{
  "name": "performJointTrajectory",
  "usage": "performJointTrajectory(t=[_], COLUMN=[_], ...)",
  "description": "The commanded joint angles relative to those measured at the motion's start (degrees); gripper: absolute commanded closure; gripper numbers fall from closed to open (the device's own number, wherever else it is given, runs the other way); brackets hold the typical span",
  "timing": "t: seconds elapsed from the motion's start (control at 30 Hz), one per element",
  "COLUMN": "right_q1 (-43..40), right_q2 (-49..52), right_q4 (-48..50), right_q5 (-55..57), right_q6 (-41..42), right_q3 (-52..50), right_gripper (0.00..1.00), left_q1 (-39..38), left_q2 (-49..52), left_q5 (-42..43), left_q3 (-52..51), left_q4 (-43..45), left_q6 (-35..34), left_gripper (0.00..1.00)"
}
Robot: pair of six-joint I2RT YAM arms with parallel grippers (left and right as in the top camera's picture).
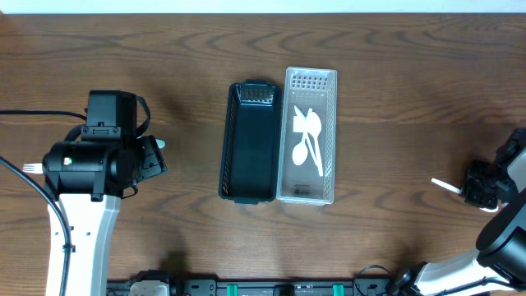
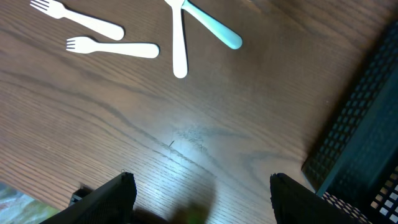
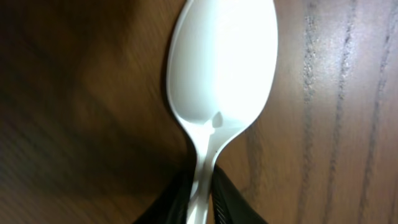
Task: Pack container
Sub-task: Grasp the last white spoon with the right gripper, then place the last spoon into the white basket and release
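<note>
Right gripper (image 3: 202, 200) is closed on the thin handle of a white spoon (image 3: 224, 68), with the bowl pointing away from the fingers and its hollow side up. It sits at the far right of the surface (image 1: 394, 82), well apart from the two containers in the middle. From the wrist view I cannot tell whether the bowl hangs clear of the wood or rests on it. The clear container (image 1: 332, 164) already has white spoons (image 1: 306, 140) lying along its length, and the black container (image 1: 251, 148) just beside it looks empty, so this spoon most likely belongs in the clear one. To do the step well, the arm should lift enough to clear the near wall and carry the spoon across. It should turn the spoon so it lines up with the long side of the container, then lower it low over the others before letting go, so it does not bounce or catch on the rim. The hold is just behind the bowl, so a slow move would keep the handle from swinging. On the far left, the left gripper (image 2: 202, 198) hangs open and holds nothing. Two white forks (image 2: 112, 48), a white handle (image 2: 179, 43) and a pale blue handle (image 2: 214, 28) lie loose on the wood ahead of it, waiting to be packed.
</note>
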Motion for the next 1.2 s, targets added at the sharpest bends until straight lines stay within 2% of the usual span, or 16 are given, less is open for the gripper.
performJointTrajectory(t=[0.0,0.2,0.5,0.67,0.83,1.03,1.17], right_q1=[-0.9,-0.9,1.3,5.5,15.0,30.1,42.0], right_q2=[4.0,4.0,3.5,0.1,-6.3,-12.3,-12.7], right_q4=[-0.2,-0.3,-1.3,-4.9,-9.4,-12.5,-13.9], right_q5=[-0.9,-1.0,-1.5,-1.5,-1.4,-2.1,-3.9], right_q6=[0.7,-1.0,-9.5,-16.1,-25.4,-29.5,-31.9], right_q3=[-2.6,-2.6,-2.3,2.4,11.4,21.9,28.6], right_gripper=[0.87,0.97,0.99,0.99,0.99,0.99,0.99], left_q1=[0.3,0.3,0.3,0.3,0.3,0.3,0.3], left_q2=[0.2,0.2,0.2,0.2,0.2,0.2,0.2], left_q5=[-0.6,-0.6,-0.6,-0.6,-0.6,-0.6,-0.6], left_q3=[1.2,1.2,1.2,1.2,1.2,1.2,1.2], left_q4=[-0.2,-0.2,-0.2,-0.2,-0.2,-0.2,-0.2], left_q6=[-0.1,-0.1,-0.1,-0.1,-0.1,-0.1,-0.1], left_gripper=[0.28,0.28,0.28,0.28,0.28,0.28,0.28])
